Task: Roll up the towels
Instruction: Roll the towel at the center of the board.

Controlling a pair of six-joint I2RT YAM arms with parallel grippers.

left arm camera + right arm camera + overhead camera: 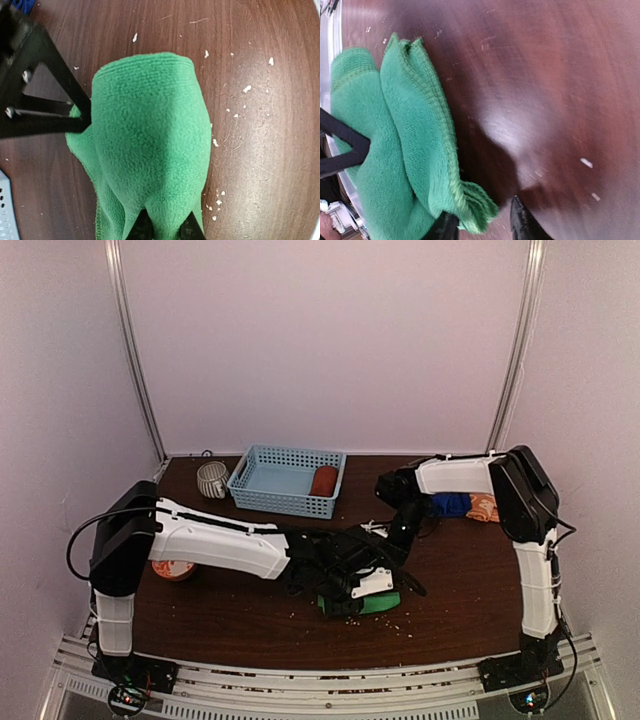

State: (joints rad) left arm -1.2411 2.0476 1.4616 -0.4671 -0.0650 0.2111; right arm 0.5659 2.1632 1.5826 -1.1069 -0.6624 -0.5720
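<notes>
Plush green towel (150,150), doubled into a loose roll

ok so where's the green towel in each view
top external: green towel sits low centre, toward the near edge of the dark wooden table.
left wrist: green towel fills the middle, running down to the bottom edge.
right wrist: green towel is on the left side, in bunched folds.
shared landmark: the white crumbs scattered on the table beside it.

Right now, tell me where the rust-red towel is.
Top view: the rust-red towel lies inside the light blue basket, at its right end, toward the back.
</notes>
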